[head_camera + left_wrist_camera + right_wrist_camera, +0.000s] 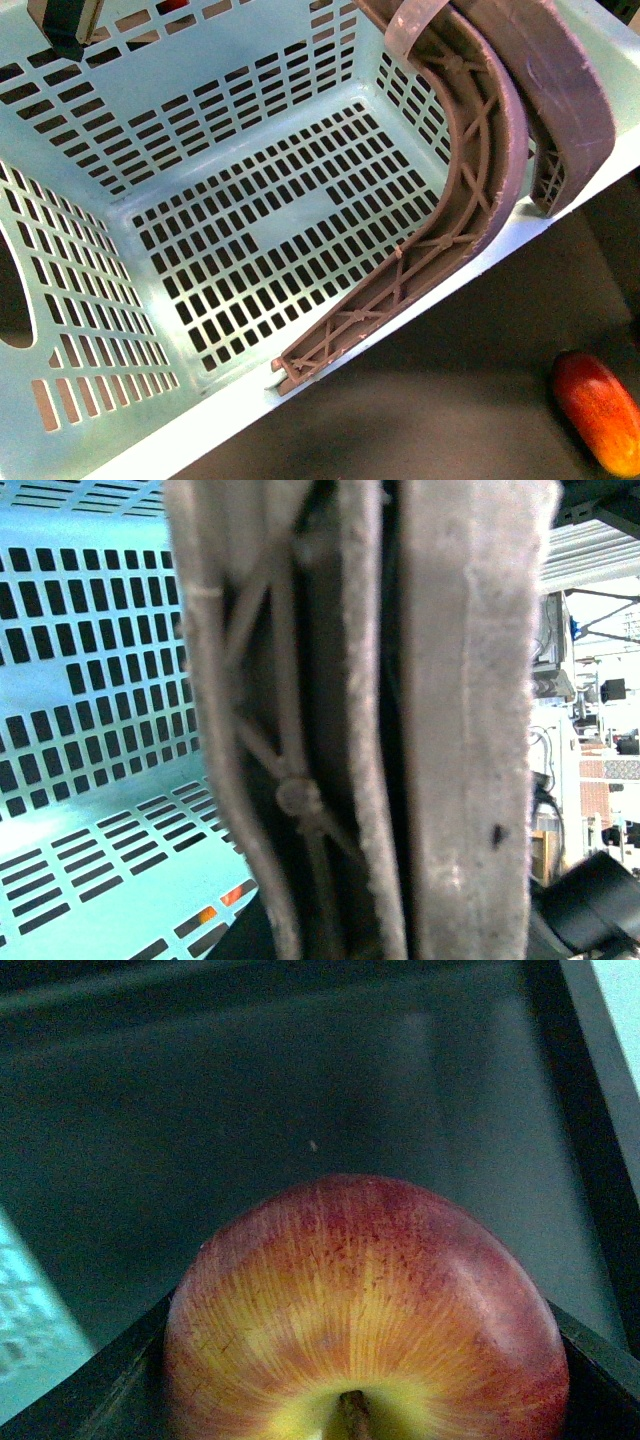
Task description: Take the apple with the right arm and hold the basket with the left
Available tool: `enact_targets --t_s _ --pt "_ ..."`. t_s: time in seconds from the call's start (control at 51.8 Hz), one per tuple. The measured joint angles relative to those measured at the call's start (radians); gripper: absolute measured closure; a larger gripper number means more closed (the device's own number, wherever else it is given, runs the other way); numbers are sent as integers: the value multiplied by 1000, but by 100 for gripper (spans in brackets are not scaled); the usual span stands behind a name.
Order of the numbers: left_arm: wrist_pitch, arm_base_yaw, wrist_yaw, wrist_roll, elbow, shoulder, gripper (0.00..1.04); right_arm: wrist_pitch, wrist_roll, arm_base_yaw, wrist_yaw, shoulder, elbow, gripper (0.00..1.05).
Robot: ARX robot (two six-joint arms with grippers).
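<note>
Dark surface (450, 400) fills the lower right of your front view, and the basket (290, 228) sits tilted across it, its slotted floor facing the camera. Its two brown handles (485, 170) curve along the near rim, one just beside the other. Your right gripper (350, 1375) is clamped on the apple (365, 1300), with dark fingers (95, 1385) touching both flanks and the stem dimple toward the wrist camera. Your left wrist view shows the handles up close but no gripper fingers, so you cannot tell whether the left gripper is spread or closed. An elongated red-and-yellow fruit (598, 410) lies apart from the basket
</note>
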Motion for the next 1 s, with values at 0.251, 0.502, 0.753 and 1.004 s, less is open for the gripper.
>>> enact_targets --t_s 0.251,0.502,0.753,1.004 --pt "0 0 0 0 0 0 90 -100 143 134 -50 -399 -1 24" --pt "0 0 0 0 0 0 90 -87 225 349 69 -406 8 24" --pt "0 0 0 0 0 0 90 -70 283 555 156 -324 8 24" --pt "0 0 0 0 0 0 90 -59 335 660 223 -244 -1 17"
